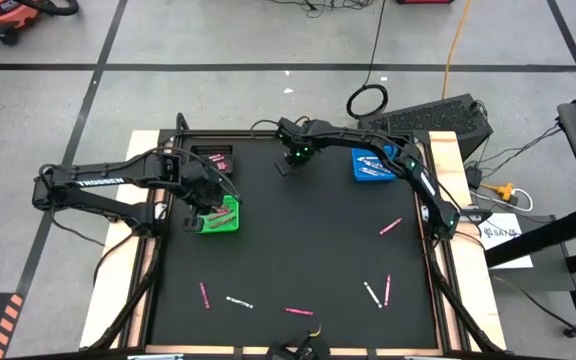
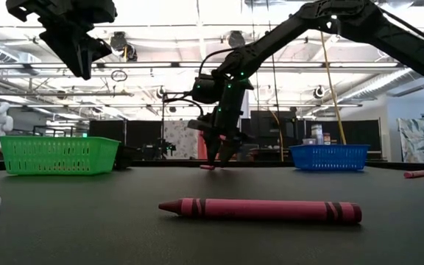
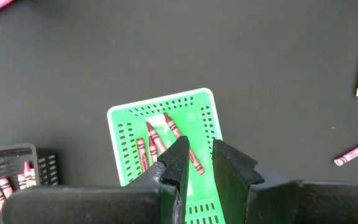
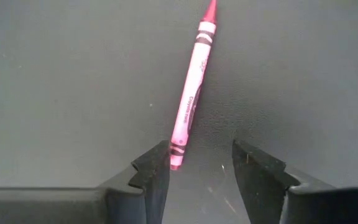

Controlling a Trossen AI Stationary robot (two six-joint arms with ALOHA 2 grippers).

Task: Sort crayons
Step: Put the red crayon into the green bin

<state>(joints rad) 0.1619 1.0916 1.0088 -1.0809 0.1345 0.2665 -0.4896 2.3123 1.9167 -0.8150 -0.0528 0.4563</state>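
My left gripper (image 1: 208,215) hangs open and empty above the green tray (image 1: 230,212), which holds several dark red crayons (image 3: 156,140). My right gripper (image 1: 286,165) is open, low over the mat at the far middle of the table. A pink crayon (image 4: 190,99) lies flat on the mat before it, its near end (image 4: 176,158) just beside one fingertip and between the fingers. Other pink crayons (image 1: 390,227) and white crayons (image 1: 371,293) lie loose on the black mat.
A blue tray (image 1: 368,165) stands at the far right and a black tray (image 1: 216,158) with crayons at the far left. Loose crayons lie near the front edge (image 1: 299,311) (image 1: 204,294) (image 1: 239,301). The mat's middle is bare.
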